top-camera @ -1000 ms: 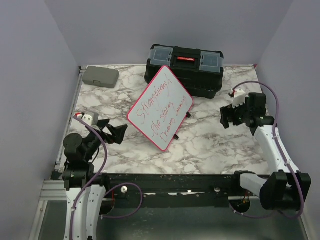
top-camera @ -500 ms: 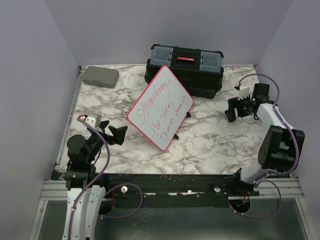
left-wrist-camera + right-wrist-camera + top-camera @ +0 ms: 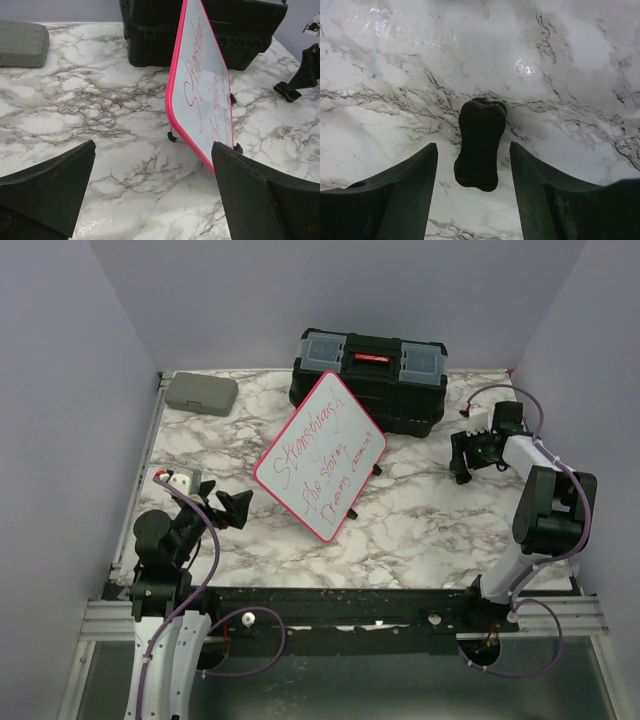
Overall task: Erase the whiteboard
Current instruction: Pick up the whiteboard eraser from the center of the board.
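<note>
Walls point(image 3: 250, 300): plain pale lilac, rising beyond both jaws
Table point(image 3: 420, 530): white marble pattern, grey veins, beneath the jaws

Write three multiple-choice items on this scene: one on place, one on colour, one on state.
1. Where on the table is the grey case?
A. far left corner
B. near right corner
C. centre

2. What colour is the writing on the whiteboard?
A. blue
B. red
C. green

3. What is the right gripper doing?
A. shut on the whiteboard
B. shut on nothing
C. open, with a small dark object lying on the table between its fingers

Answers:
1. A: the top view shows the case at the table's far left corner.
2. B: the handwriting is red in both the top and left wrist views.
3. C: the right wrist view shows the fingers spread apart on either side of the object, not touching it.
</note>
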### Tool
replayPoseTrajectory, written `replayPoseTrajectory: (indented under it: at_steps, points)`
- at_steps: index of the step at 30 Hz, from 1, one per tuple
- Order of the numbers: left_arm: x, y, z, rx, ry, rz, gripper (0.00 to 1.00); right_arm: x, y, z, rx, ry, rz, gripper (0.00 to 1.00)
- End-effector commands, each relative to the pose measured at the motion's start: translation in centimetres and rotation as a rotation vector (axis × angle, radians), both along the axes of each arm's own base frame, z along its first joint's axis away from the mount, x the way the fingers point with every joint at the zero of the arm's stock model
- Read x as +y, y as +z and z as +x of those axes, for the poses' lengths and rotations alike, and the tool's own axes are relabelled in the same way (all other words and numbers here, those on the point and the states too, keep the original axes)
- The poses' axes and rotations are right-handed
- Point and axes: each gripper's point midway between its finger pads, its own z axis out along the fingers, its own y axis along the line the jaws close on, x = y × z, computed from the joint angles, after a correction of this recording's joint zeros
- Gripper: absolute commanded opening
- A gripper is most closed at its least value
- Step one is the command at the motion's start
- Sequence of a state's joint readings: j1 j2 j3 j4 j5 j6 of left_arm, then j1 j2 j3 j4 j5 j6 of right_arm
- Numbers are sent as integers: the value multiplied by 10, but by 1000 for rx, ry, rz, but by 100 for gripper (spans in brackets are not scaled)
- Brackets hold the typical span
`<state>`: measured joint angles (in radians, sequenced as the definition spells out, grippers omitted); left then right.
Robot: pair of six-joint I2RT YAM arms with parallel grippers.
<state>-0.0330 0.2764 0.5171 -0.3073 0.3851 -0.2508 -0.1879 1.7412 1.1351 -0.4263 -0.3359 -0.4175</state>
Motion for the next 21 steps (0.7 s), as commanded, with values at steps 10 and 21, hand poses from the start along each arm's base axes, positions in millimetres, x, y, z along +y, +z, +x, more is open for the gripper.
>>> replayPoseTrajectory:
  at_steps: [10,21]
  points:
    - [3,10,0,-47,19,10,99,-4,-14,0,46,-59,2,61]
    - [4,12,0,-52,23,12,99,13,-11,-6,57,-40,91,57]
